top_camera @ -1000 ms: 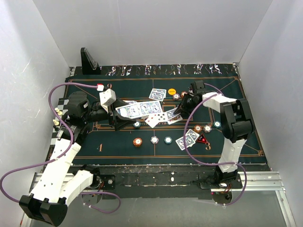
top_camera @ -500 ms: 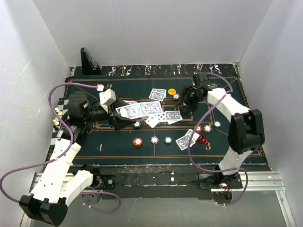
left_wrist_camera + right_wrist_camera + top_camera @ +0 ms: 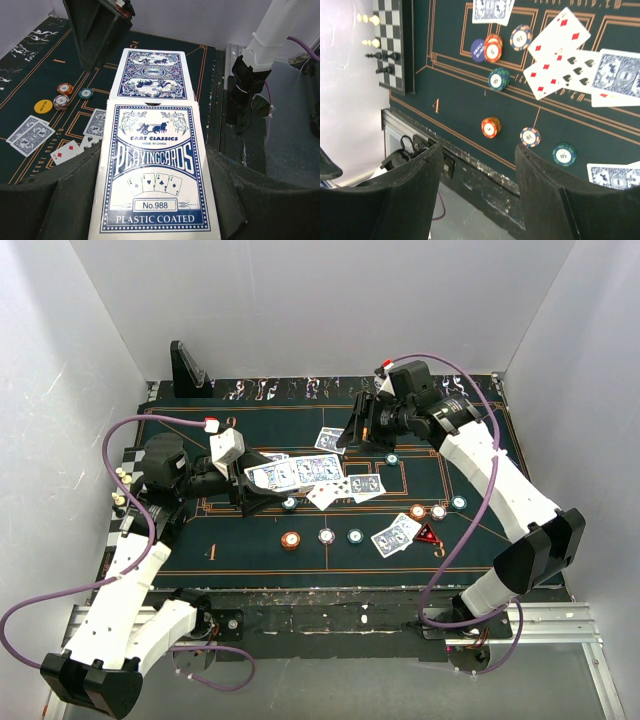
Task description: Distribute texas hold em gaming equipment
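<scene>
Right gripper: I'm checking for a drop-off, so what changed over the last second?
The right gripper opened, then rose and swung from the middle of the mat toward its far edge; it now hangs open and empty. A teal chip shows where it had been. The left gripper stayed shut on the card deck; the near chips did not move.

A dark green mat (image 3: 240, 558) covers the table, a chequered board (image 3: 395, 30) with small chess pieces (image 3: 384, 64) just beside it, a black stand (image 3: 188, 368) at the back
</scene>
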Robot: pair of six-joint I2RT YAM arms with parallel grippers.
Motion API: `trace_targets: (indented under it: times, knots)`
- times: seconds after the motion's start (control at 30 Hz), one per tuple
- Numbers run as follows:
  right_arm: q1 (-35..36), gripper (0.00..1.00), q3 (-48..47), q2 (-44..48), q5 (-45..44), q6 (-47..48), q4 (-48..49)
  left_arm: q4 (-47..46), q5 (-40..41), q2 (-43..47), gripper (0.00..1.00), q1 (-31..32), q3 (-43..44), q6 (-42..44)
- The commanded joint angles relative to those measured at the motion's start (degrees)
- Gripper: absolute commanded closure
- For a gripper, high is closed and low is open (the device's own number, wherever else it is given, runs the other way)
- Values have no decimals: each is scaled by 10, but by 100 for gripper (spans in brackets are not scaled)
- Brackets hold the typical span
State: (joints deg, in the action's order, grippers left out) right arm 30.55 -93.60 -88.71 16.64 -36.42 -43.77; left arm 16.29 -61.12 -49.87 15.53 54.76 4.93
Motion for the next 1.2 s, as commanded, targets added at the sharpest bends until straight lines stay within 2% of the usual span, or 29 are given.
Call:
trace_targets:
  times: [0.0, 0.43, 0.83, 1.17]
  knots:
    - [27, 33, -51, -8, -6, -3, -59, -5, -8, 10, 93, -2, 4, 5]
    - [93, 34, -71, 20, -78, 3, -105, 14, -1, 11, 93, -2, 3, 26]
    - [138, 35, -145, -16, -123, 10, -146, 22, -1, 15, 93, -2, 0, 36]
    - [193, 35, -170, -54, -125, -5, -142, 20, -1, 18, 93, -2, -9, 36]
